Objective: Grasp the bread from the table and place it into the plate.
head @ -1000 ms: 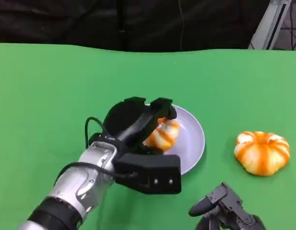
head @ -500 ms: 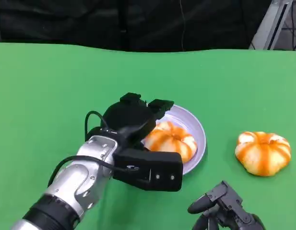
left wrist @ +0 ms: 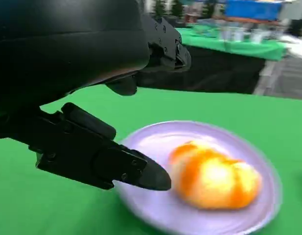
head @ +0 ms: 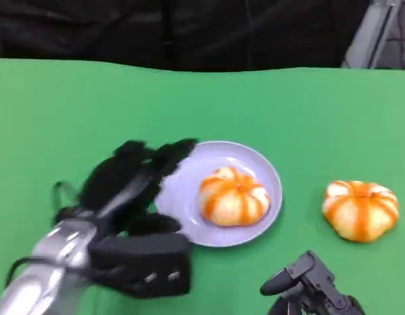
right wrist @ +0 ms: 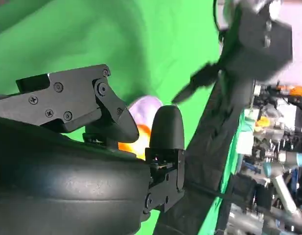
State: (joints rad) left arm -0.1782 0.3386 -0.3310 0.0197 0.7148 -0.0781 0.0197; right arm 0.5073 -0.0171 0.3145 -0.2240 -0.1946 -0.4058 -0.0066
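An orange-striped bread roll (head: 233, 195) lies on the lavender plate (head: 184, 191), right of its middle. My left hand (head: 133, 178) hangs just off the plate's left rim, blurred, fingers spread and holding nothing. The left wrist view has the roll (left wrist: 214, 178) on the plate (left wrist: 155, 142) beyond my fingers (left wrist: 121, 169), apart from them. A second striped roll (head: 360, 209) sits on the table to the right. My right hand (head: 307, 285) stays low at the front edge, fingers (right wrist: 92, 100) apart and empty.
The green table (head: 71, 111) ends at a dark curtain behind. A metal stand leg (head: 373, 33) rises at the back right. In the right wrist view, the plate (right wrist: 147, 105) peeks past my fingers, with my left forearm (right wrist: 253, 44) beyond.
My left hand let go of the roll, which now rests on the plate, and has drawn back to the left and toward me. The right hand has stayed put.
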